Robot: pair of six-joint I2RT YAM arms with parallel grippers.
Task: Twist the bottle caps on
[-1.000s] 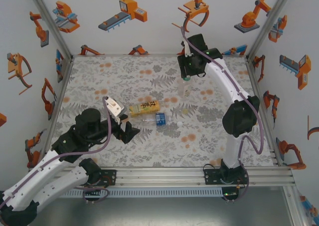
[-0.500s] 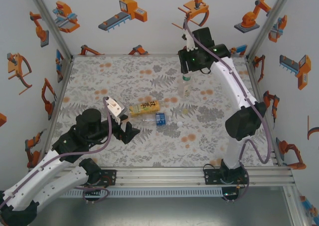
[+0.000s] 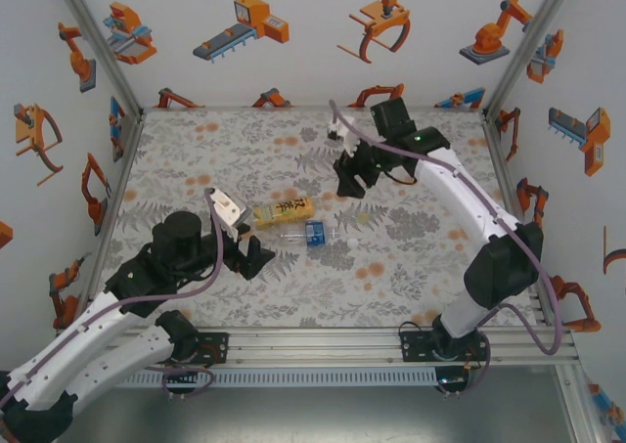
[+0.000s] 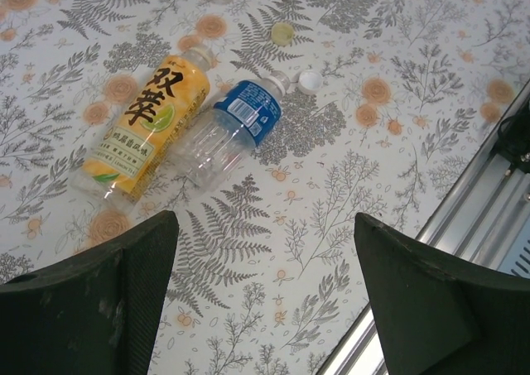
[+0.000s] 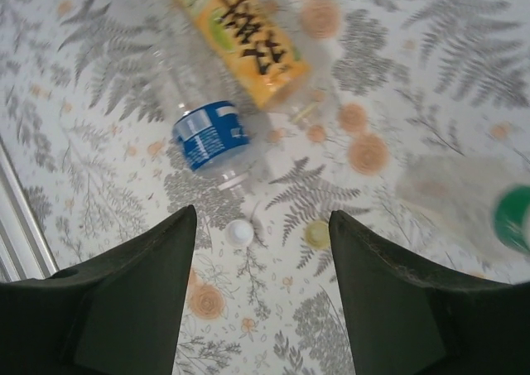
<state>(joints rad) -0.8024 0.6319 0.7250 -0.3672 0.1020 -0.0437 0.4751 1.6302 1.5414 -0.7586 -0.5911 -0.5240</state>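
Observation:
Two bottles lie side by side mid-mat: a yellow-labelled bottle [image 3: 284, 210] [image 4: 145, 122] [image 5: 248, 36] and a clear blue-labelled bottle [image 3: 311, 233] [image 4: 240, 122] [image 5: 207, 135], its neck bare. Close to that neck lie a white cap [image 4: 310, 80] [image 5: 239, 233] and a pale yellow cap [image 4: 282, 33] [image 5: 317, 234]. A pale third bottle [image 5: 460, 193] stands upright with a green cap [image 5: 515, 218] on it, blurred at the right of the right wrist view. My right gripper [image 3: 354, 189] [image 5: 263, 226] hovers open and empty above the loose caps. My left gripper [image 3: 256, 252] [image 4: 265, 226] is open and empty, just left of the lying bottles.
The floral mat [image 3: 196, 159] covers the table, with printed walls at the left, back and right. A metal rail [image 3: 391, 340] [image 4: 464, 242] runs along the near edge.
My right gripper has left the top of the upright bottle, swung toward the lying bottles, and its jaws have widened a little. The left arm has not moved.

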